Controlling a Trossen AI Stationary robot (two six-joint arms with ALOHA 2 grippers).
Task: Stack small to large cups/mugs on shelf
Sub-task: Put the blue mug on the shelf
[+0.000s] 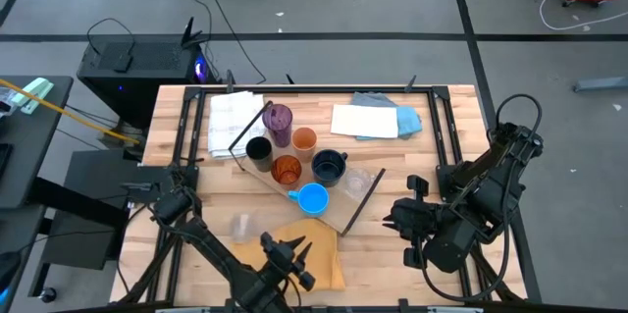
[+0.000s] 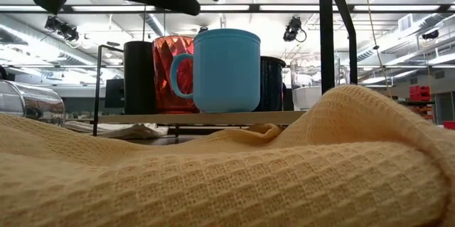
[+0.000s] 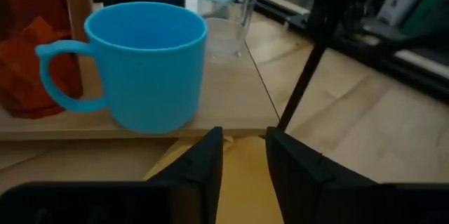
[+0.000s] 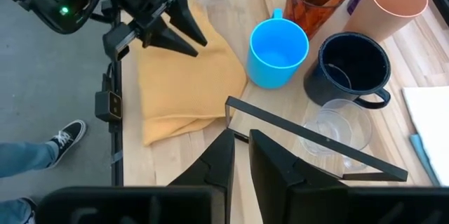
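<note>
Your left gripper (image 3: 244, 155) hangs empty over the yellow waffle cloth (image 1: 316, 252), fingers a narrow gap apart, just short of the bright blue plastic mug (image 3: 146, 62) standing on the light-wood shelf board (image 3: 231, 94). Right gripper (image 4: 240, 155) waits nearby, narrow, empty. Likely between placements: next you'd fetch the clear glass (image 1: 241, 225) lying off-shelf.

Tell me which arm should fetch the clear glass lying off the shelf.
Left, probably. Its end effector hovers over the yellow cloth, beside the clear glass; the right end effector sits beyond the shelf.
</note>
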